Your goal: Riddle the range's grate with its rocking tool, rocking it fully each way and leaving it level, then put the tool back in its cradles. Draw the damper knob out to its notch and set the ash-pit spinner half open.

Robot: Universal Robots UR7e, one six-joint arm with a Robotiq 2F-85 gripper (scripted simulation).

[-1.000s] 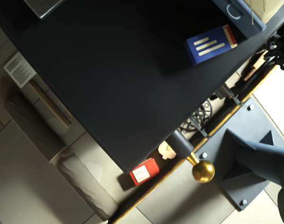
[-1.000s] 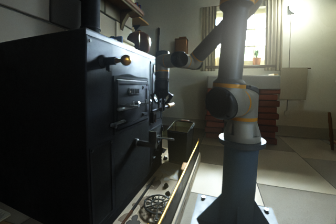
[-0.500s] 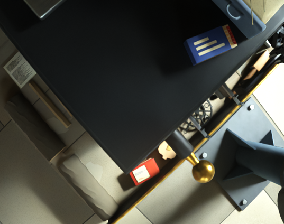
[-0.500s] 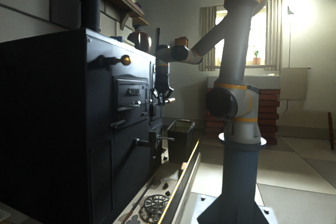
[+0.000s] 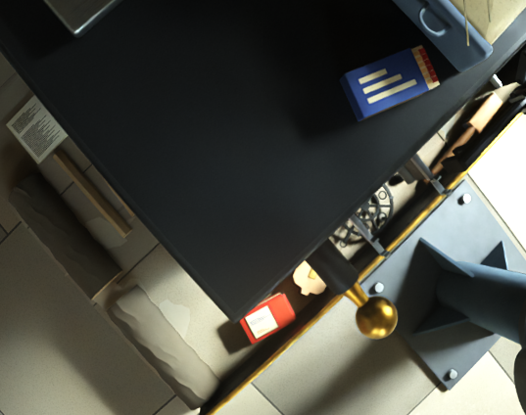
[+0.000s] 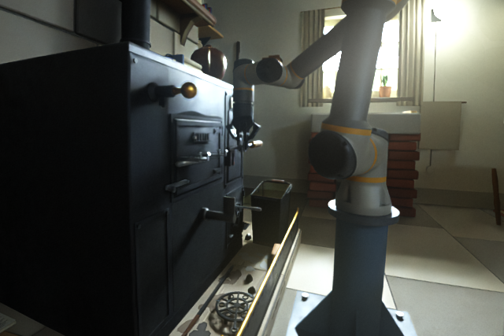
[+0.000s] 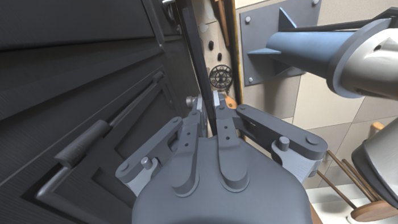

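The ash-pit spinner is hidden; I cannot find it on the range front. The rocking tool (image 7: 196,52) is a dark bar with a brass collar and a wooden handle (image 5: 481,117). It runs along the range front, in the closed grip of my gripper (image 7: 209,99), which hangs by the far end of the range (image 6: 243,137). The cradle brackets (image 5: 372,235) stick out from the range front. The damper knob (image 6: 188,90), a brass ball on a dark stem, stands out from the upper front (image 5: 375,317).
Behind the range rise a brick wall and a stovepipe (image 6: 134,7). A matchbox (image 5: 389,82) lies on the range top. A coal scuttle (image 6: 270,210) and an iron trivet (image 6: 233,306) sit on the hearth behind the brass fender rail (image 6: 268,275). My pedestal (image 6: 358,267) stands close in front.
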